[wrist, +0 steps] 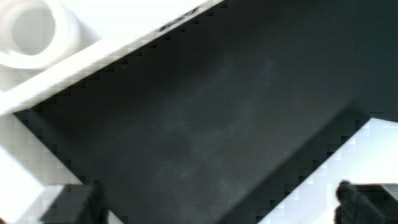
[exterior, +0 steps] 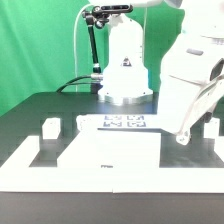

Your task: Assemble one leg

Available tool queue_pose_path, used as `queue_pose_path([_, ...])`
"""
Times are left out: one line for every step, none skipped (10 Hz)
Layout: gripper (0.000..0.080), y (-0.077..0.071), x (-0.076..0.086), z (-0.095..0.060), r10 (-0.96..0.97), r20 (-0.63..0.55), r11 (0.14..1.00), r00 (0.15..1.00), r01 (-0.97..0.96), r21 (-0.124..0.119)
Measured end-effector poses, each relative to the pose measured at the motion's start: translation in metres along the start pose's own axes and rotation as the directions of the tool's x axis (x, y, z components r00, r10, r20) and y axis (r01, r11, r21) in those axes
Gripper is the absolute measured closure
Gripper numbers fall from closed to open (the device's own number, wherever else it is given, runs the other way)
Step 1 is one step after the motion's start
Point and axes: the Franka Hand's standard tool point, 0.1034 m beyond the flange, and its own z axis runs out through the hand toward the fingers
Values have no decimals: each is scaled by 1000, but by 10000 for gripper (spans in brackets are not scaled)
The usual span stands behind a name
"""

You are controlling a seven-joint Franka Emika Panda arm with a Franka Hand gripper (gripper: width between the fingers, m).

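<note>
In the exterior view a small white leg [exterior: 50,127] stands on the black table at the left. Another white block [exterior: 213,128] stands at the right. The large flat white panel [exterior: 110,155] lies at the front centre. My gripper [exterior: 183,136] hangs low over the table at the right, beside the marker board and apart from the legs. In the wrist view my gripper [wrist: 217,207] is open with black table and part of a white piece between the dark fingertips [wrist: 365,203]. A white part with a round hole [wrist: 36,35] shows at one corner; I cannot tell what it is.
The marker board [exterior: 125,122] lies behind the panel, in front of the robot base [exterior: 125,95]. A white raised border [exterior: 20,160] runs along the table's front and sides. A green backdrop stands behind.
</note>
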Motion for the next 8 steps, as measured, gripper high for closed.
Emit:
queue_pose_path([150, 0, 0, 0, 0, 0, 1000, 1000, 0, 0])
queue_pose_path([150, 0, 0, 0, 0, 0, 1000, 1000, 0, 0])
queue_pose_path([150, 0, 0, 0, 0, -1, 1000, 1000, 0, 0])
queue_pose_path([150, 0, 0, 0, 0, 0, 1000, 1000, 0, 0])
queue_pose_path([150, 0, 0, 0, 0, 0, 1000, 1000, 0, 0])
queue_pose_path([150, 0, 0, 0, 0, 0, 1000, 1000, 0, 0])
queue_pose_path([150, 0, 0, 0, 0, 0, 1000, 1000, 0, 0])
queue_pose_path([150, 0, 0, 0, 0, 0, 1000, 1000, 0, 0])
